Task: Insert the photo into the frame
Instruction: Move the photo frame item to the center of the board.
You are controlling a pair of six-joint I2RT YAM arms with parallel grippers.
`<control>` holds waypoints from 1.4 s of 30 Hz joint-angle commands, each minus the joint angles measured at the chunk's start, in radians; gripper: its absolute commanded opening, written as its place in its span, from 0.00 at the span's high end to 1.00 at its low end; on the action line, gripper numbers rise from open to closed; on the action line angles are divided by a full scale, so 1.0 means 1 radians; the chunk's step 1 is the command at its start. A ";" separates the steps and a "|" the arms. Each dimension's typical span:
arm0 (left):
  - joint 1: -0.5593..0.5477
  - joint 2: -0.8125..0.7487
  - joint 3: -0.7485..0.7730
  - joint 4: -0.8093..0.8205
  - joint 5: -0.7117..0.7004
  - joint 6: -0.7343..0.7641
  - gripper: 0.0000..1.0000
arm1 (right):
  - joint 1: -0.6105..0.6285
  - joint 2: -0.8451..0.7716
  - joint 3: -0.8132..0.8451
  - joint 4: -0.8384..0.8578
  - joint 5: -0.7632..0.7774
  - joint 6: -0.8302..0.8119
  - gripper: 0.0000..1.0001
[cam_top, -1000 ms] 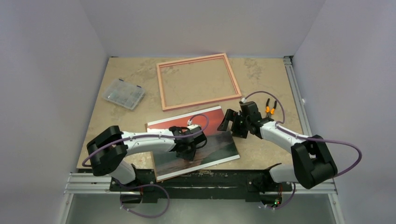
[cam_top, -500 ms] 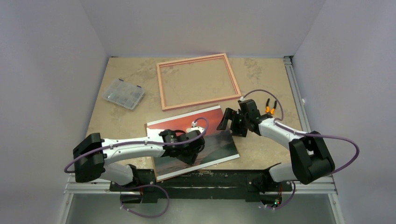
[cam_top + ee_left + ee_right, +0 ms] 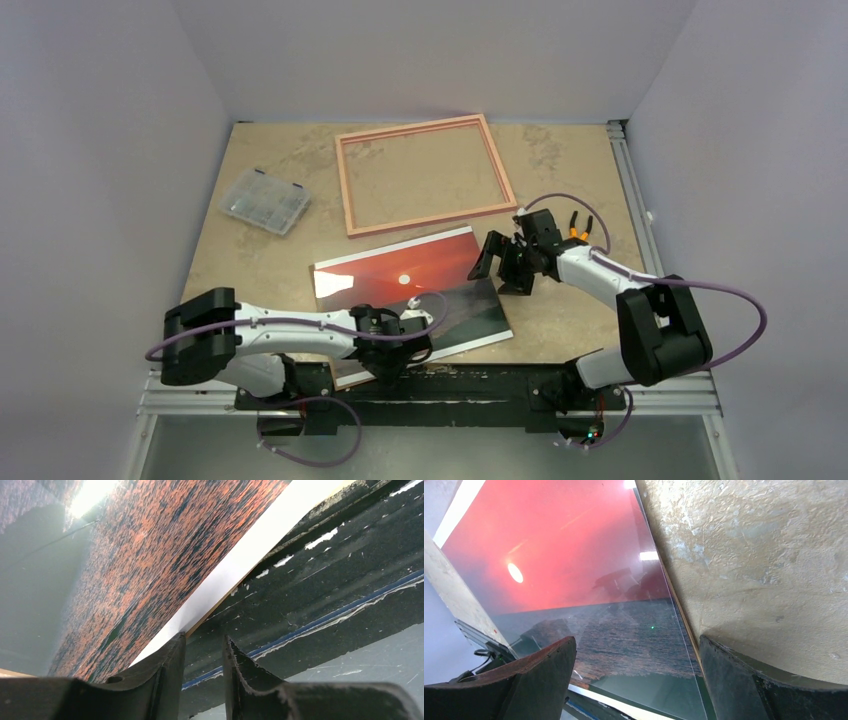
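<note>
Two claws flank the photo (image 3: pixel 400 280): left claw (image 3: pixel 204 641), barely parted, at its near edge; right claw (image 3: pixel 638 642) gaping beside it.

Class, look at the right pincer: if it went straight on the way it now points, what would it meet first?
Most likely the photo. The right pincer is wide open and aimed at the photo's side edge, which lies in line between its fingers in the wrist view. How much gap remains is unclear.
</note>
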 commanded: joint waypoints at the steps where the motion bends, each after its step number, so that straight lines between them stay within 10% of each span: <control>1: -0.023 -0.025 -0.063 0.055 0.038 -0.078 0.71 | -0.012 0.022 -0.008 -0.094 0.013 -0.040 0.07; 6: -0.041 -0.047 -0.110 0.048 0.018 -0.125 0.90 | -0.014 0.022 -0.011 -0.092 0.012 -0.039 0.07; 22: -0.246 -0.036 -0.041 -0.098 -0.153 -0.335 0.84 | -0.016 0.033 -0.032 -0.070 0.006 -0.039 0.07; 42: -0.024 0.113 0.021 -0.338 -0.302 -0.468 1.00 | -0.016 0.014 -0.072 -0.053 -0.012 -0.031 0.07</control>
